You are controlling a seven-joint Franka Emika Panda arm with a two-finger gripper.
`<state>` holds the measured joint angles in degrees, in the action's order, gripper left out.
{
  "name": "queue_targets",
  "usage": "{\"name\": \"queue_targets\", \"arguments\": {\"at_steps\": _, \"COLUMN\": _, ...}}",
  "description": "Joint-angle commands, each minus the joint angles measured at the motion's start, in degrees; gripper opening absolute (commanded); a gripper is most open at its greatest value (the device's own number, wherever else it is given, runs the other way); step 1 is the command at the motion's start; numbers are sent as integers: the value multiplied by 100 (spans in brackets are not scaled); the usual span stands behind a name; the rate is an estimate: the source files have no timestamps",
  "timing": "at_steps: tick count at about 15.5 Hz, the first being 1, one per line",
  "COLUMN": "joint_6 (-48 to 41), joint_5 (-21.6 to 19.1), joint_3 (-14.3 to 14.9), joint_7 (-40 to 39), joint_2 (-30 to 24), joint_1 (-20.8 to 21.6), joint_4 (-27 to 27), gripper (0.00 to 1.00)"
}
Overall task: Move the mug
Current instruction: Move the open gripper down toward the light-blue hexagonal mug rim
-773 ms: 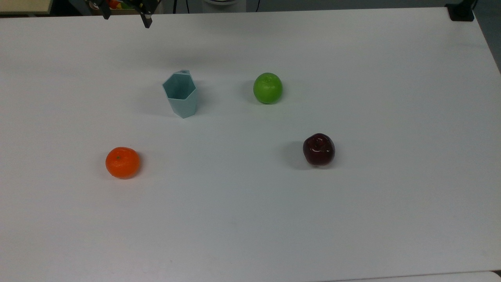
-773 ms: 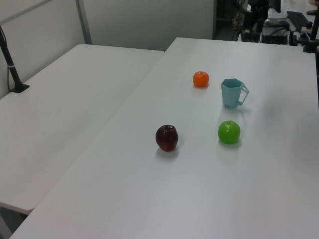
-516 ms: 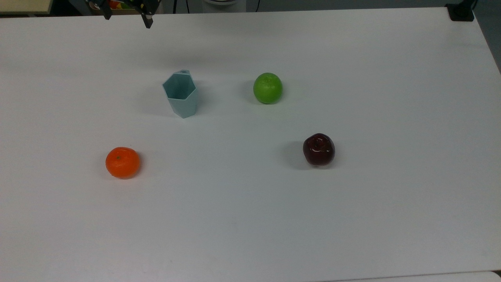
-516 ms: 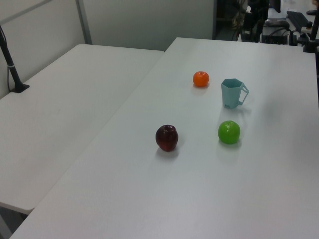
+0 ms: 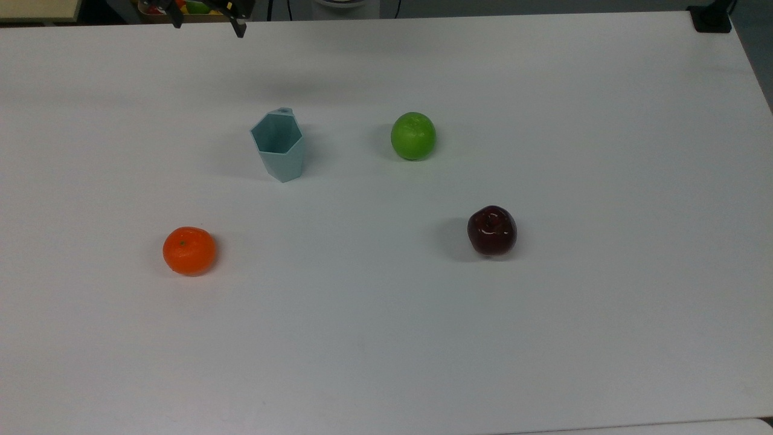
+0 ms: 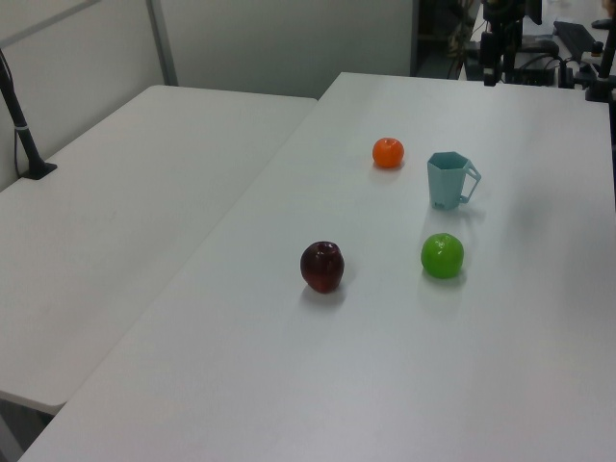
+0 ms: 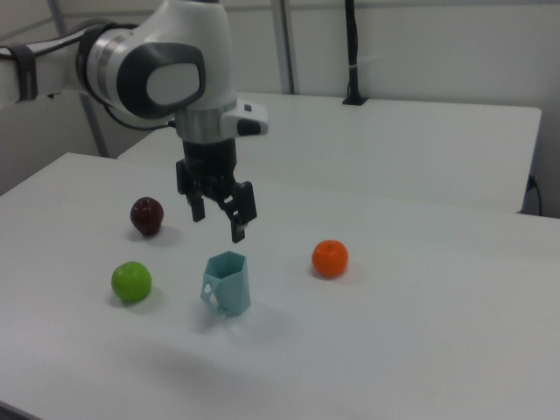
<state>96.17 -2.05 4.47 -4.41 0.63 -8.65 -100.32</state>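
Observation:
The pale blue-teal faceted mug point(image 5: 278, 145) stands upright on the white table, its small handle toward the top view's upper edge. It also shows as the mug point(image 6: 448, 180) in the left view and the mug point(image 7: 227, 282) in the right view. My gripper point(image 7: 218, 220) hangs open in the air above the mug, a little toward the right view's left, with nothing between its fingers. In the top view the gripper point(image 5: 208, 24) is at the upper edge, up and left of the mug.
An orange point(image 5: 189, 250), a green apple point(image 5: 413, 136) and a dark red apple point(image 5: 492, 231) lie spread around the mug on the table point(image 5: 386, 338). A second white table point(image 6: 106, 221) adjoins on the left view's left. A black post point(image 7: 353, 52) stands behind.
In the top view the gripper has shifted to the right and slightly upward along the top edge. Mug and fruits have not moved.

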Motion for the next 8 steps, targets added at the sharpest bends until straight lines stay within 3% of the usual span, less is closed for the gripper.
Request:
{"name": "queue_targets", "arguments": {"at_steps": 1, "joint_6": 392, "joint_5": -59, "joint_3": 1, "joint_7": -148, "joint_2": -405, "joint_1": 258, "joint_4": -847, "gripper": 100}}
{"name": "queue_targets", "arguments": {"at_steps": 4, "joint_6": 1138, "joint_5": 2, "joint_3": 1, "joint_7": -148, "joint_2": -686, "joint_1": 477, "joint_4": -1707, "gripper": 100}}
{"name": "queue_targets", "arguments": {"at_steps": 8, "joint_6": 1772, "joint_5": 55, "joint_3": 1, "joint_7": -139, "joint_2": -608, "joint_1": 742, "joint_4": -2175, "gripper": 100}}
